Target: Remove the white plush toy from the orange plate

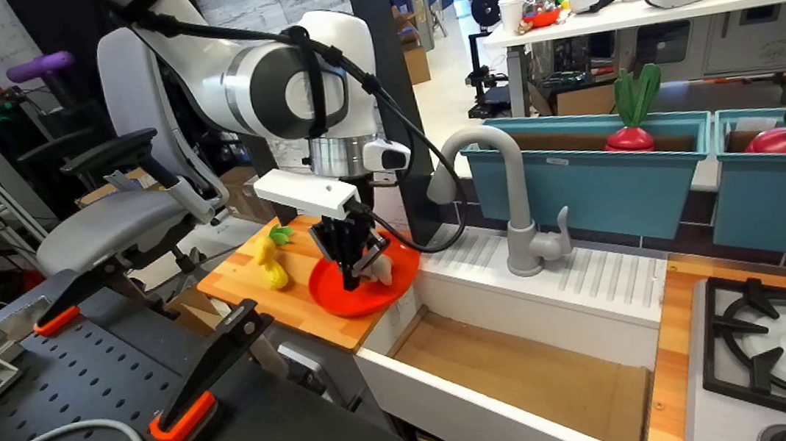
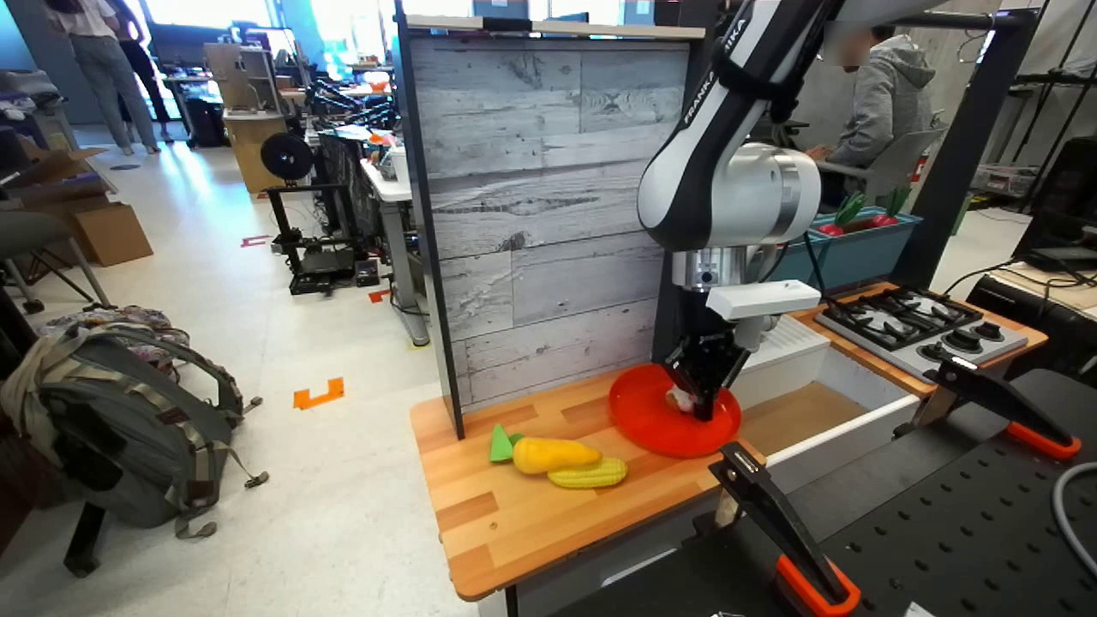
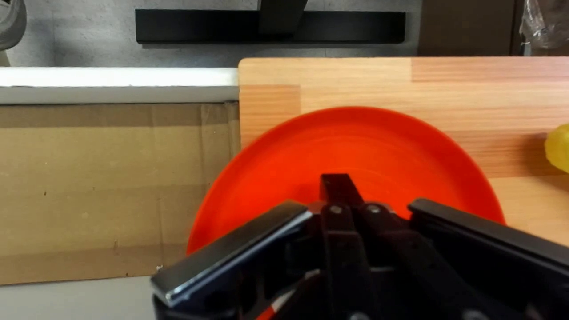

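Observation:
The orange plate lies on the wooden counter beside the sink in both exterior views, and it fills the middle of the wrist view. The small white plush toy sits on the plate in both exterior views. My gripper points down over the plate in both exterior views. In the wrist view my gripper has its fingers drawn together with nothing visible between them. The toy is just behind the fingertips, on the wall side; whether they touch I cannot tell. The wrist view mostly hides the toy behind the gripper.
A yellow squash and a yellow corn cob lie on the counter beside the plate. The sink with its grey faucet adjoins the plate's other side. A grey wood-patterned panel stands behind. A black clamp grips the front table.

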